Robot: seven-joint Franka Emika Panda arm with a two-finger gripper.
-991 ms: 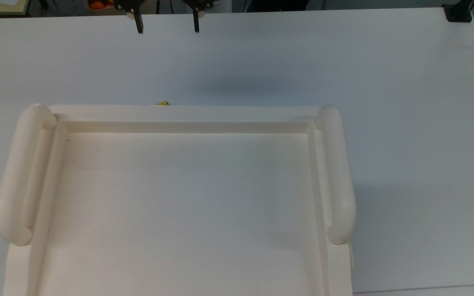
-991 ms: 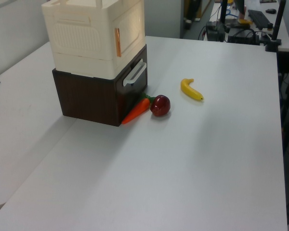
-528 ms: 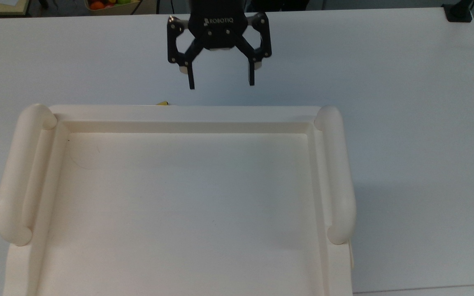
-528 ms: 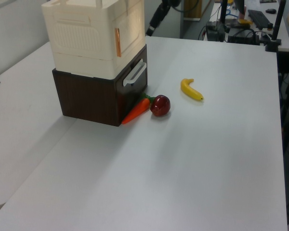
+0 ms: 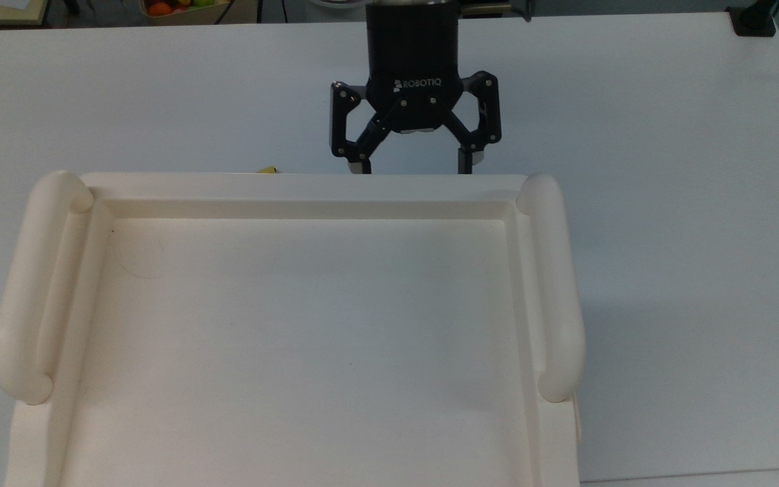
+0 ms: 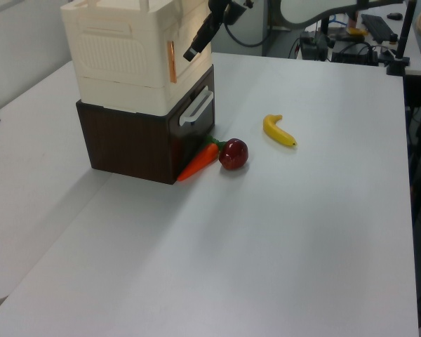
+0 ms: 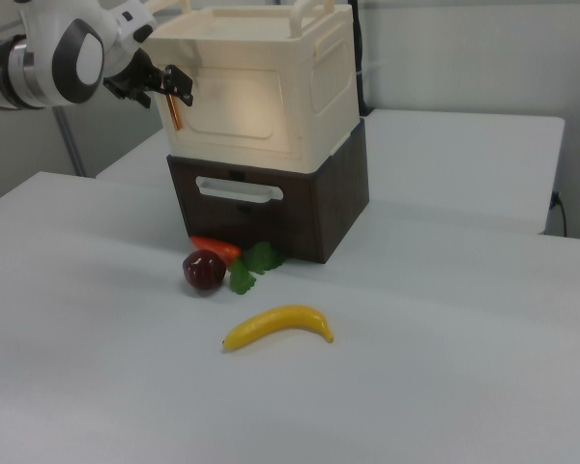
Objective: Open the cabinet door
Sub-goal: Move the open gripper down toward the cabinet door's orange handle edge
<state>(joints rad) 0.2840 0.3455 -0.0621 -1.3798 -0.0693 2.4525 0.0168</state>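
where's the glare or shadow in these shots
Top view: a soft shadow lies on the table to the top view's right of the cabinet, whose pale top looks washed out. Right view: the cabinet door glows warm and bright at its centre, with the open gripper dark against it. Left view: the apple carries a small highlight.

table: you've got a white tabletop [image 6: 281, 232] filling most of the left view, lower half of the right view
dark base: brown box [image 6: 137, 144] with a pale handle [image 7: 237, 189], left-center of the left view, center of the right view
banana: yellow [image 7: 277, 325], lower center of the right view, lying apart on the table
apple: dark red [image 6: 233, 154], center of the left view, touching the carrot
carrot: orange [image 6: 196, 163], green leaves [image 7: 254, 264], at the base's front corner
fruit box: you see it top left of the top view [image 5: 173, 8]
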